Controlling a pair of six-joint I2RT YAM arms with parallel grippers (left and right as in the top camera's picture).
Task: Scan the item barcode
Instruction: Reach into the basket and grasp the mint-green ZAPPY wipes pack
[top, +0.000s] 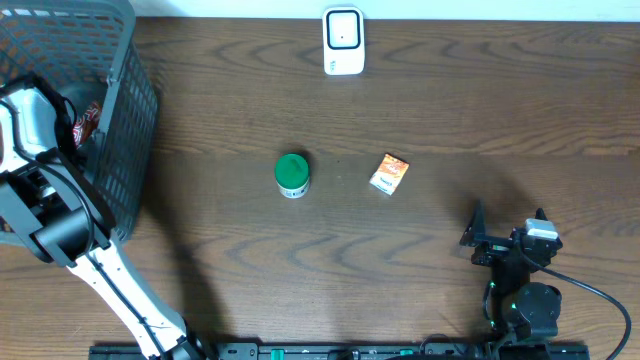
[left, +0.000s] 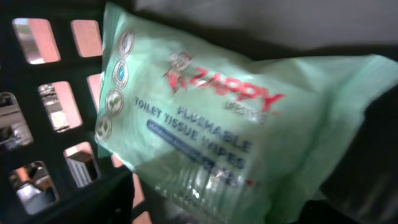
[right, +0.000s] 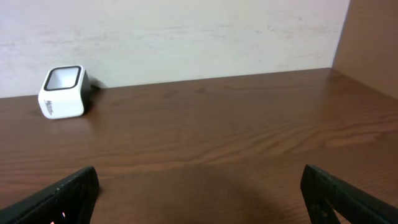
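A pale green pack of flushable toilet tissue wipes (left: 236, 118) fills the left wrist view, lying tilted inside the dark mesh basket (top: 120, 110). My left gripper (left: 227, 208) is down in the basket with one dark finger on each side of the pack's near end. Blur hides whether the fingers press on it. The white barcode scanner (top: 342, 41) stands at the back edge of the table, and also shows as the white scanner (right: 61, 92) at far left. My right gripper (top: 508, 222) rests near the front right, open and empty.
A green-lidded can (top: 292, 174) and a small orange box (top: 389, 174) lie mid-table between the basket and the right arm. A red and white packet (top: 88, 122) shows inside the basket beside the left arm (top: 35, 120).
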